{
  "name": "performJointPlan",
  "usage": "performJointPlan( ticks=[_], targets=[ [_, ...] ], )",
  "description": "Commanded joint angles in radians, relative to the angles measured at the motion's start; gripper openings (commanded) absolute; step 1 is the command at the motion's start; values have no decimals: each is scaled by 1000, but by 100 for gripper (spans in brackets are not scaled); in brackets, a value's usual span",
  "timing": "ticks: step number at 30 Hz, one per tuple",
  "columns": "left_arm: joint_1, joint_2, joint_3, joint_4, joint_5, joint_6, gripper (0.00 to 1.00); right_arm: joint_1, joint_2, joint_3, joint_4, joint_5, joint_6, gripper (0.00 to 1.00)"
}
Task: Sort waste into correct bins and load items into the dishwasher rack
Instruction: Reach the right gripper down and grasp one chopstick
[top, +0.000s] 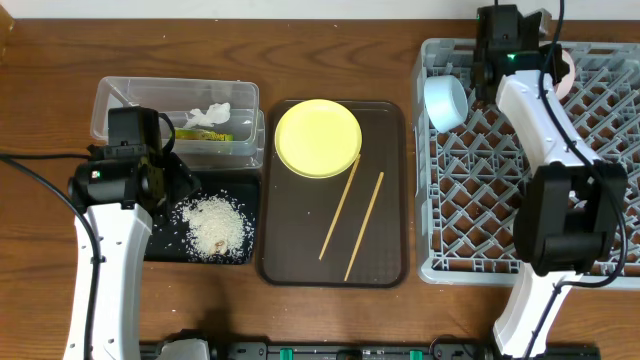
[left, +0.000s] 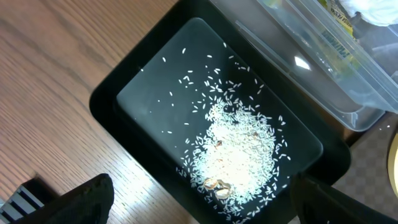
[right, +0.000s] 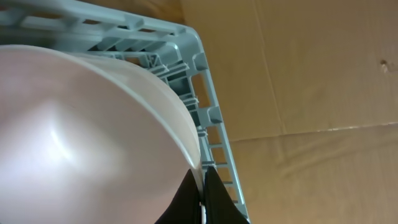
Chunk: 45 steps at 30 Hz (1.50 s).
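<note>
Right gripper (right: 202, 186) pinches the white bowl (right: 81, 143) by its rim, likely to seat it along the dishwasher rack (right: 205, 112)'s far edge; left gripper (left: 202, 199) hangs spread, well left of it.

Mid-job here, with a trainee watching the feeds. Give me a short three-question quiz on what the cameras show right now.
1. True or false: the thin wooden chopsticks lie on the dark brown serving tray.
2. Where are the loose white rice grains?
A. in the clear plastic rectangular tub
B. in the shallow black rectangular tray
C. in the large grey plastic rack
3. Fill in: the right pincer is shut on the rim of the ___.

Key: 1 true; 2 B; 3 white bowl.
</note>
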Motion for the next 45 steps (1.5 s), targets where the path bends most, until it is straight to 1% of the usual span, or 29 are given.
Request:
performJointPlan(
  ticks=[1, 5, 8, 10, 13, 14, 15, 17, 20, 22, 24, 25, 28, 30, 33, 35, 37, 40, 42, 43, 45],
  targets=[
    [3, 5, 8, -2, 12, -8, 93, 40, 42, 1, -29, -8, 71, 1],
    [3, 5, 9, -2, 12, -8, 93, 70, 41, 2, -95, -24, 189, 2],
    [3, 5, 8, -2, 12, -8, 93, 93, 41, 2, -150, -74, 233, 4],
    [3, 5, 8, -2, 12, -8, 93, 109, 41, 2, -194, -125, 258, 8],
    [3, 5, 9, -2, 12, -8, 93, 125, 39, 2, -251, -166, 308, 9],
    [3, 5, 9, -2, 12, -8, 93, 131, 36, 2, -273, -173, 332, 11],
    [3, 5, 9, -2, 12, -8, 93, 136, 31, 2, -290, -185, 352, 15],
    [3, 5, 8, -2, 12, -8, 93, 145, 9, 2, -317, -238, 362, 26],
    [3, 5, 8, -2, 12, -8, 93, 151, -61, 3, -327, -341, 362, 48],
    [3, 5, 9, -2, 12, -3, 93, 151, -116, 3, -322, -397, 362, 59],
    [3, 5, 9, -6, 12, -3, 93, 152, -183, 4, -314, -488, 362, 69],
    [3, 5, 9, -6, 12, -3, 93, 153, -219, 4, -309, -565, 362, 71],
    [3, 5, 9, -6, 12, -4, 93, 159, -303, 3, -320, -885, 354, 71],
    [3, 5, 8, -6, 12, -4, 93, 169, -334, 3, -356, -1109, 351, 66],
    [3, 5, 9, -6, 12, -4, 93, 208, -335, 0, -432, -1286, 351, 58],
    [3, 5, 9, -5, 12, -4, 93, 252, -325, -15, -475, -1320, 360, 57],
    [3, 5, 9, -5, 12, -4, 93, 312, -312, -50, -505, -1308, 390, 57],
    [3, 5, 9, -5, 12, -4, 93, 391, -291, -119, -504, -1304, 453, 54],
    [3, 5, 8, -5, 12, -4, 93, 438, -275, -178, -495, -1291, 534, 51],
    [3, 5, 8, -5, 12, -4, 93, 460, -270, -213, -489, -1281, 590, 46],
    [3, 5, 9, -5, 12, -4, 93, 492, -261, -283, -455, -1279, 673, 45]
  ],
)
